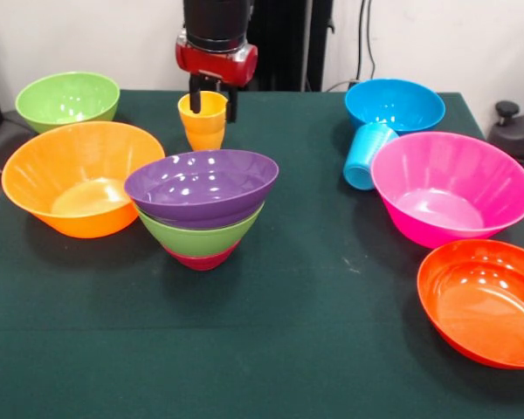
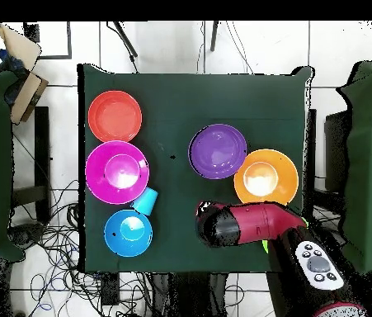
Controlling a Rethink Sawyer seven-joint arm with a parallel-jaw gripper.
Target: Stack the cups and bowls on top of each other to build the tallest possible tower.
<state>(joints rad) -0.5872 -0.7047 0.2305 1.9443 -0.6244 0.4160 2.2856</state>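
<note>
My gripper (image 1: 213,100) hangs at the table's far side, shut on the rim of the yellow-orange stepped cup (image 1: 203,122), which stands upright just behind the tower. The tower is a purple bowl (image 1: 201,185) nested in a green bowl (image 1: 201,234) on a small crimson bowl (image 1: 201,258). The light blue cup (image 1: 367,155) lies on its side between the blue bowl (image 1: 395,103) and the large pink bowl (image 1: 452,185). In the overhead view the arm (image 2: 242,224) hides the yellow-orange cup; the purple bowl (image 2: 218,151) tops the tower.
A large orange bowl (image 1: 79,175) sits left of the tower, with a green bowl (image 1: 67,98) behind it. A red-orange bowl (image 1: 485,301) sits near the front right edge. The dark green table (image 1: 271,349) shows open cloth in front of the tower.
</note>
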